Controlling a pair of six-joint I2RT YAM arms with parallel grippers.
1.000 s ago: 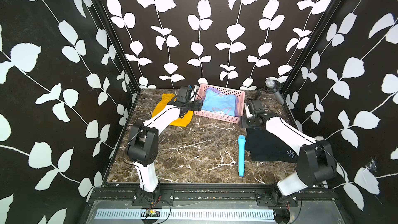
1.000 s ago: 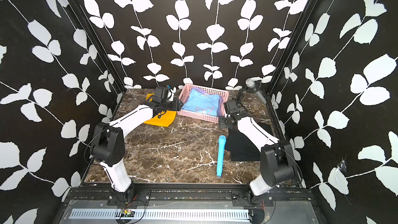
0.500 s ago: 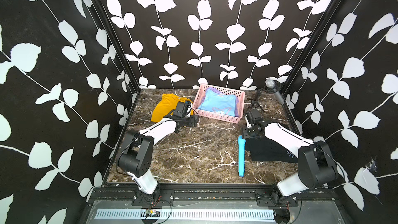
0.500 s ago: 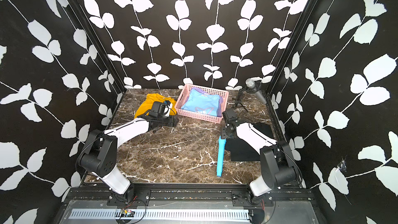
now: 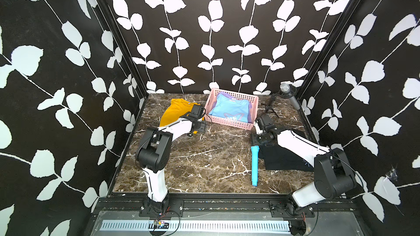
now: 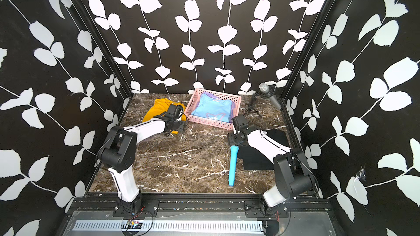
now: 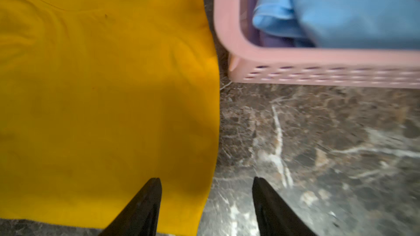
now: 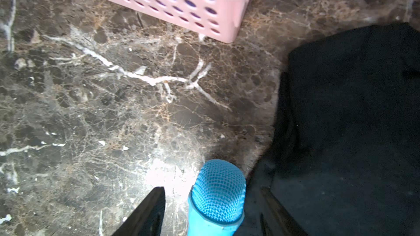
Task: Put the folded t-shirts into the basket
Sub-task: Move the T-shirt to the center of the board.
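Arms just withdrawn from the pink perforated plastic basket [image 5: 229, 122]; two tees remain.
Right gripper [image 8: 211, 189] gapes, seemingly empty, over the long light-blue toy microphone [image 5: 254, 166] hugging the folded black t-shirt [image 5: 284, 161]; left gripper [image 7: 205, 178], also spread, overhangs the folded mustard-yellow t-shirt [image 7: 102, 98] at its right edge; the folded light-blue tee [image 5: 229, 110] lies in the far basket; brown marble tabletop [image 5: 204, 155] centre open.

A blue toy microphone [image 5: 254, 166] and a grey microphone [image 5: 285, 87] share the marble table [image 5: 204, 155]

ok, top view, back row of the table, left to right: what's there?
mustard t-shirt → pink basket, with the light blue t-shirt on top inside it → grey microphone
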